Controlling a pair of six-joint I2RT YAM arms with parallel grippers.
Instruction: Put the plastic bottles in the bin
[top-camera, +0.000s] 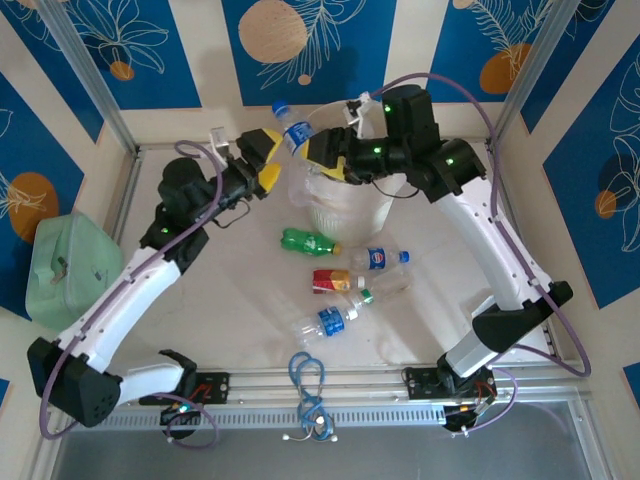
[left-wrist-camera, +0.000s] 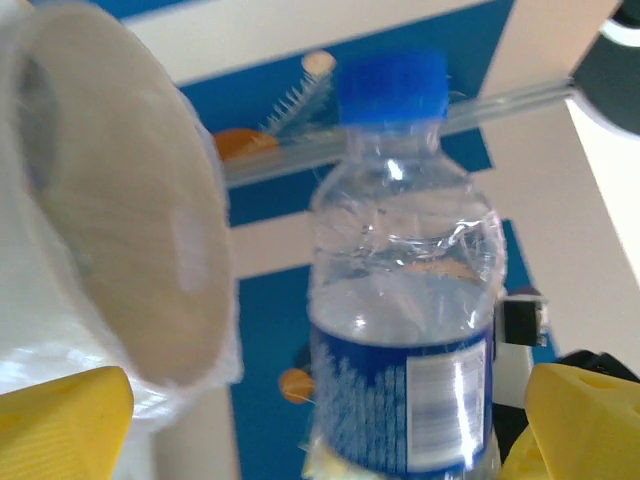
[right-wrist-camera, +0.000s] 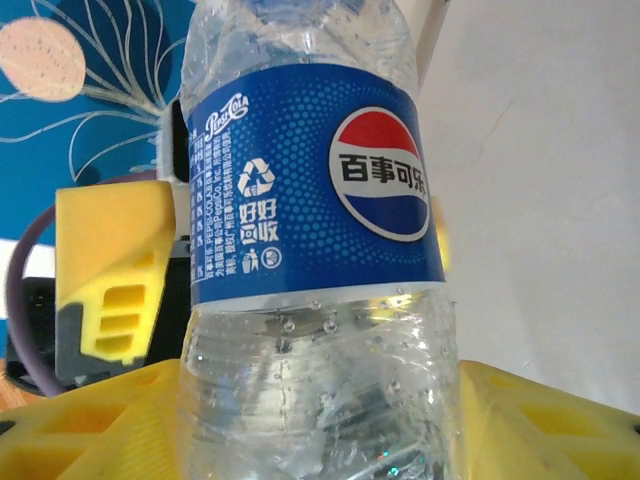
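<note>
Showing a clear bottle (top-camera: 293, 130) with blue cap and blue dotted label bearing a red, white and blue roundel; a green bottle (top-camera: 308, 241); a pale pinkish-beige bin (top-camera: 350, 214); blue wall panels (top-camera: 80, 40) carrying white leaf outlines and orange discs.

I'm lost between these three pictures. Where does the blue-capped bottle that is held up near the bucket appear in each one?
Top view: the blue-capped bottle is in the upper middle, tilted, beside the rim of the bin.
Left wrist view: right of centre, cap at the top, with the bin's mouth to its left.
Right wrist view: dead centre, very close, label facing the camera.
Shared landmark: the blue patterned wall behind it.
</note>
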